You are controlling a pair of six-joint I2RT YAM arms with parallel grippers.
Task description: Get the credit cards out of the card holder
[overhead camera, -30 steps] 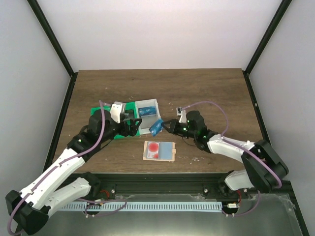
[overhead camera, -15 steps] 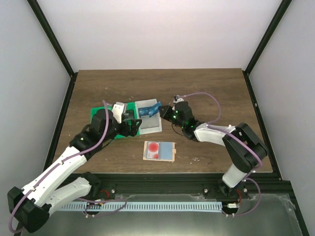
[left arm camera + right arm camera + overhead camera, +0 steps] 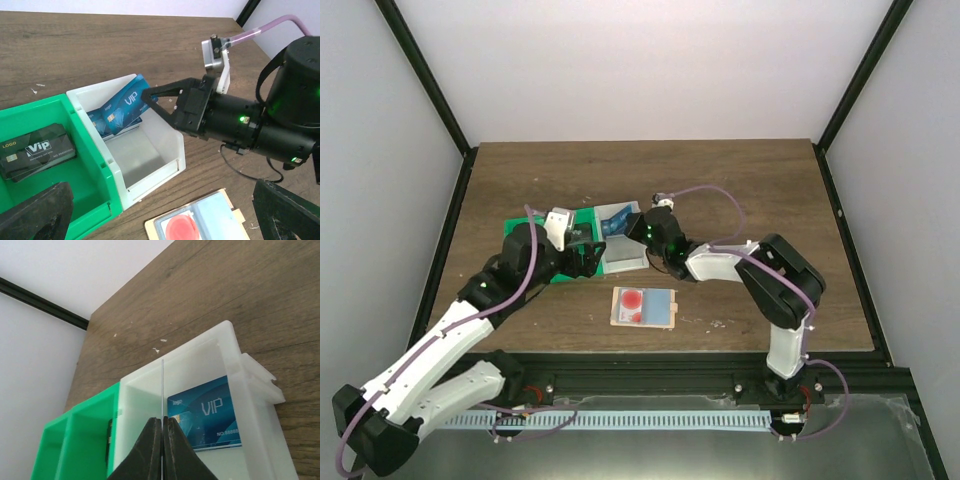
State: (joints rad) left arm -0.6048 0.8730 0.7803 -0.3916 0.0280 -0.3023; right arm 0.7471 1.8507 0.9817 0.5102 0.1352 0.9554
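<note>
1. Gripping the blue credit card point(image 3: 127, 97) by one short edge, the right gripper point(image 3: 146, 93) has its jaws pinched tight on it. In the right wrist view the card appears edge-on, as a thin line rising from between the fingers point(image 3: 147, 445).
2. The held card is tilted. Its free end dips into the translucent white box point(image 3: 152, 181), above a second blue card point(image 3: 207, 415) that leans against the box's inside wall. Whether the two cards touch cannot be told.
3. The green compartment tray point(image 3: 80, 175) stands against the left side of the white box. A dark card point(image 3: 37, 150) with pale "VIP" print lies in its compartment next to the box.
4. The left gripper point(image 3: 588, 252) hovers at the near side of the tray and box. Its jaws are spread wide with nothing between them, and its fingertips point(image 3: 37, 215) fill the bottom corners of the left wrist view.
5. The card holder point(image 3: 662, 305) lies open and flat on the wooden table point(image 3: 750, 180), near the front edge, apart from the box and between the two arms.
6. The pale card with a red circle point(image 3: 632, 300) sits in the holder's left half, and the right half shows a bare blue-grey panel.
</note>
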